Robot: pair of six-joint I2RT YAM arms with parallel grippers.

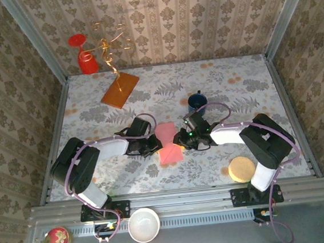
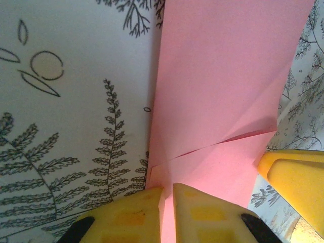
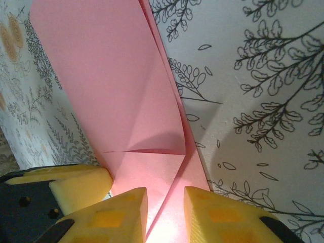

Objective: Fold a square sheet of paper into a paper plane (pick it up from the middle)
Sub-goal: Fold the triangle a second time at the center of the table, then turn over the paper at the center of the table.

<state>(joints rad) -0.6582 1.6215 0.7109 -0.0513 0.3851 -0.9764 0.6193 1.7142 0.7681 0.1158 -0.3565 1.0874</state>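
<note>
The pink-red sheet of paper [image 1: 167, 143] lies partly folded in the middle of the table between both grippers, with creased flaps and a slanted fold line. My left gripper [image 1: 156, 147] comes in from the left. In the left wrist view its yellow jaws [image 2: 168, 195] are nearly closed around the edge of the paper [image 2: 217, 76]. My right gripper [image 1: 180, 141] comes in from the right. Its jaws [image 3: 165, 195] stand a little apart over the paper [image 3: 111, 86], with a raised flap edge running into the gap. A fingertip [image 3: 76, 185] of the left gripper touches the paper beside it.
An orange-brown board [image 1: 120, 89] lies at the back left, with a red glass [image 1: 86, 60] and gold wire behind it. A dark blue cup [image 1: 197, 101] stands just behind the right gripper. A tan disc [image 1: 241, 169] lies front right. A white bowl [image 1: 144, 224] sits below the table edge.
</note>
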